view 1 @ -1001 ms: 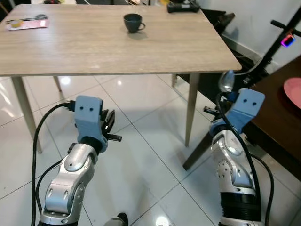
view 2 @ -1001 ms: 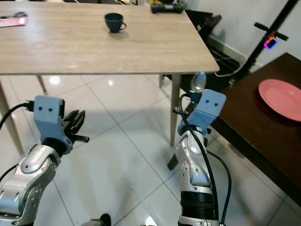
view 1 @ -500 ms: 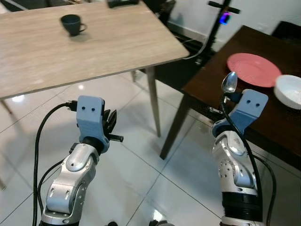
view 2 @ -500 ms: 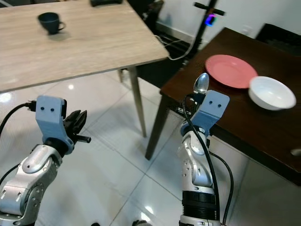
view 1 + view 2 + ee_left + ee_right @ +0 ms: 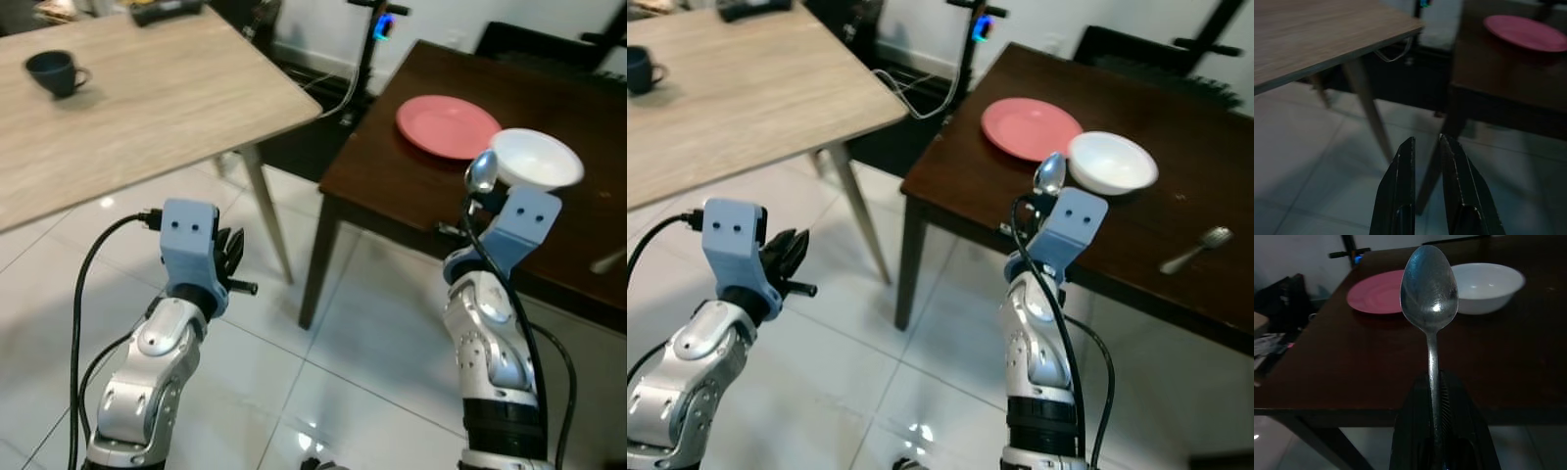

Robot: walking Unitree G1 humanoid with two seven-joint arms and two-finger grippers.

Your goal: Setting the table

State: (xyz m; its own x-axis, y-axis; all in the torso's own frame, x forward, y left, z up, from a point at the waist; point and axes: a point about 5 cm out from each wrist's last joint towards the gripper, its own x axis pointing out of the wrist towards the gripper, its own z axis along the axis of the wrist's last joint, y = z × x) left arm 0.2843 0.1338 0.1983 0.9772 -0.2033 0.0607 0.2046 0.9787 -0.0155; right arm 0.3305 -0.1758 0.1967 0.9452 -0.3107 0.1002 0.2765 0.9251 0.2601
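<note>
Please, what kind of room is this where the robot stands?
Probably a dining area in a home: a dark wooden table bears a pink plate, a white bowl and a fork, a light wooden table stands beside it, and the floor is glossy white tile.

I am in a home dining room: glossy white floor tiles [image 5: 353, 343], a light wooden table [image 5: 147, 108] with a dark cup [image 5: 54, 71], and a dark brown wooden table [image 5: 1176, 206] carrying a round pink plate [image 5: 1029, 127], white bowl [image 5: 1112, 163] and metal fork [image 5: 1195, 249].
</note>
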